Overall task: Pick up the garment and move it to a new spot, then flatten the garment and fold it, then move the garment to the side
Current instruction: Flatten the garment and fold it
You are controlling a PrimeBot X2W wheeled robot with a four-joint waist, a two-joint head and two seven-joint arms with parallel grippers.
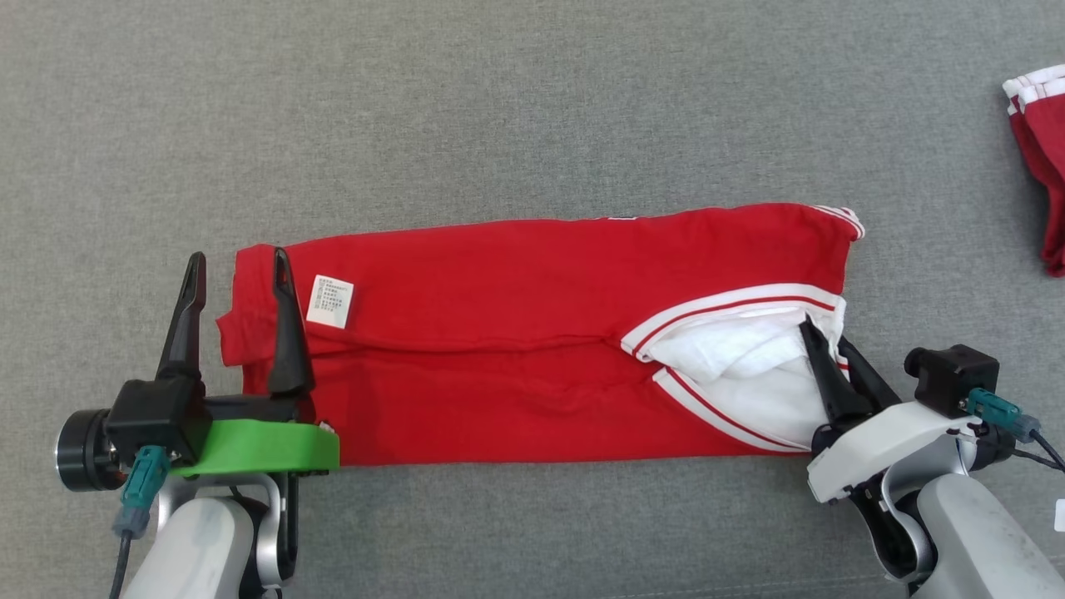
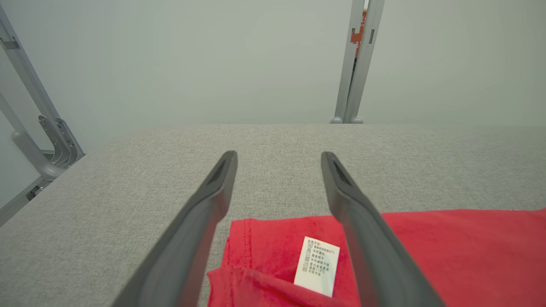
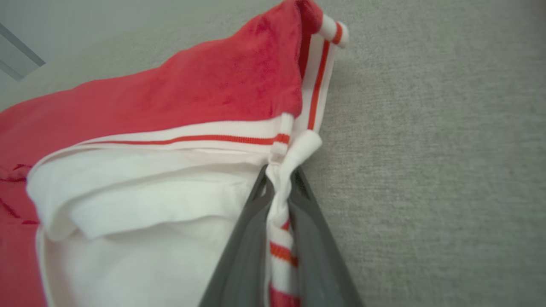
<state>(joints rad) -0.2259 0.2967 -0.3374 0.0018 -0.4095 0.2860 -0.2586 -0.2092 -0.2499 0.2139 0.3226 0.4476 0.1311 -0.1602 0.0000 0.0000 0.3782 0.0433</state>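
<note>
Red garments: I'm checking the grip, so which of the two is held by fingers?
The long garment spread across the middle: the right gripper pinches its white striped trim. The other garment at the far right edge lies untouched.

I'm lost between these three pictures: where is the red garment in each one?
Head view: red garment across the middle.
Left wrist view: along the bottom, centre to right.
Right wrist view: left and top, striped trim pinched in right gripper.
Shared landmark: the grey fabric surface.
</note>
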